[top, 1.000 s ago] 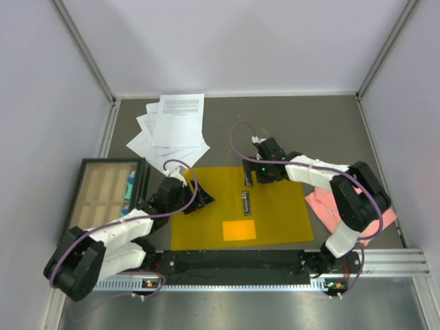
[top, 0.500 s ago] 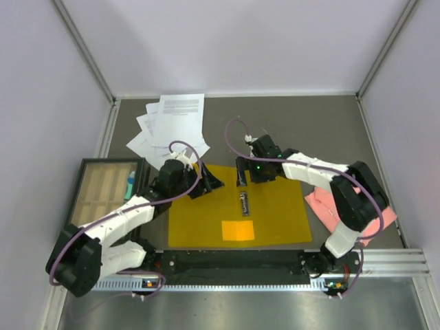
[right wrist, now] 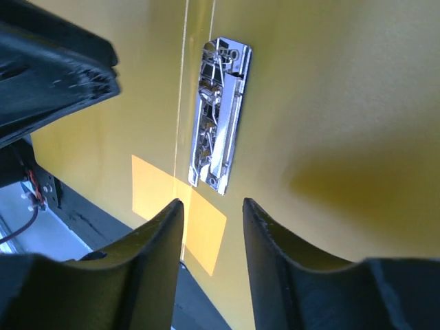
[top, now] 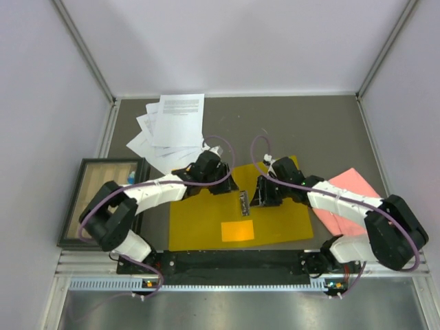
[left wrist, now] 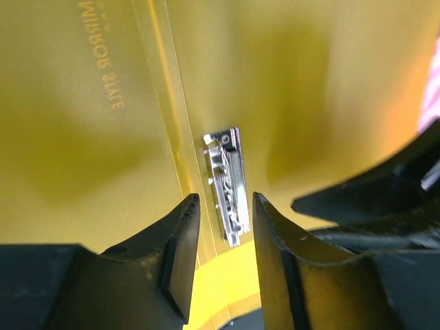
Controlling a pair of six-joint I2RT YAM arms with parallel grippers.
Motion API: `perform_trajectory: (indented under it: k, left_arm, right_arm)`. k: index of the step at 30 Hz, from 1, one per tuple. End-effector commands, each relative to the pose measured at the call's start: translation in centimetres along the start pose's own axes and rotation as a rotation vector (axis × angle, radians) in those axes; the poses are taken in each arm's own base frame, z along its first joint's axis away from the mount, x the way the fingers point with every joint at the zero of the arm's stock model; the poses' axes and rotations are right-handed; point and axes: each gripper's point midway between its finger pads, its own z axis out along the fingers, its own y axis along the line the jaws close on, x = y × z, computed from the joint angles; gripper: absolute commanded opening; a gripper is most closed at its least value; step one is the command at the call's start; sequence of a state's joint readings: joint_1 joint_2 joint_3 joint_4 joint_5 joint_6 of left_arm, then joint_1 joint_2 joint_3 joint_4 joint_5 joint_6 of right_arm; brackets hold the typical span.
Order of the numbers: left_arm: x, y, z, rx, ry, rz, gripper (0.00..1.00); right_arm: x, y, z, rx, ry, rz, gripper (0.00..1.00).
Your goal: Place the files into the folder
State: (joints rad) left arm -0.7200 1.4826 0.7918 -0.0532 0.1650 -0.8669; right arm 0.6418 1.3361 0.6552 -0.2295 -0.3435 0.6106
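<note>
**Both grippers over the folder's clip, nothing grabbed**

So the folder [top: 206, 220] is lying open and flat in the middle of the table [top: 309, 124], with its metal clip [top: 244, 203] facing up along the centre line. The left gripper [left wrist: 221, 203] comes in over the folder from the clip's left side and the right gripper [right wrist: 213, 206] from its right. Both sets of tips point at the clip and sit close to each other.

In the left wrist view the clip shows right in the gap between the two fingers [left wrist: 180, 254], just past the tips. I can't tell if they actually touch it. The right wrist view is much the same, with the clip just beyond the tips and roughly lined up with the gap. Both pairs of fingers are a little apart, with a narrow gap, and neither is pinching anything.

The files [top: 172, 127] are a messy fanned pile on the table near the folder's far-left corner, apart from both grippers. A pink cloth [top: 350, 199] lies just beside the folder's right edge, partly under the right arm.
</note>
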Motion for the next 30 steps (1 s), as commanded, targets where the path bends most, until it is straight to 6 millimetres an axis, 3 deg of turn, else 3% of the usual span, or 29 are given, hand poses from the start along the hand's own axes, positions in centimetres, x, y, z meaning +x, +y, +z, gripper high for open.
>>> perform_trajectory:
  k: [1,6,11,18,30]
  left_arm:
    - [-0.8,-1.7,2.0,-0.026,-0.023,0.061,0.4]
    - [0.4,-2.1,3.4,-0.08,-0.024,0.102,0.38]
    - [0.0,-1.7,4.1,-0.128,-0.051,0.106,0.31]
    - [0.5,-0.9,4.4,-0.158,-0.044,0.097,0.26]
    - [1.1,0.5,5.6,-0.211,-0.027,0.098,0.25]
  right_arm:
    - [-1.4,1.1,-1.1,-0.035,-0.111,-0.017,0.38]
    - [-0.4,0.4,-0.2,-0.044,-0.098,0.005,0.34]
    - [0.3,0.9,1.1,-0.106,-0.056,0.024,0.27]
    - [0.5,0.6,1.7,-0.108,-0.056,0.025,0.25]
    - [0.9,0.4,2.4,-0.115,-0.033,0.028,0.25]
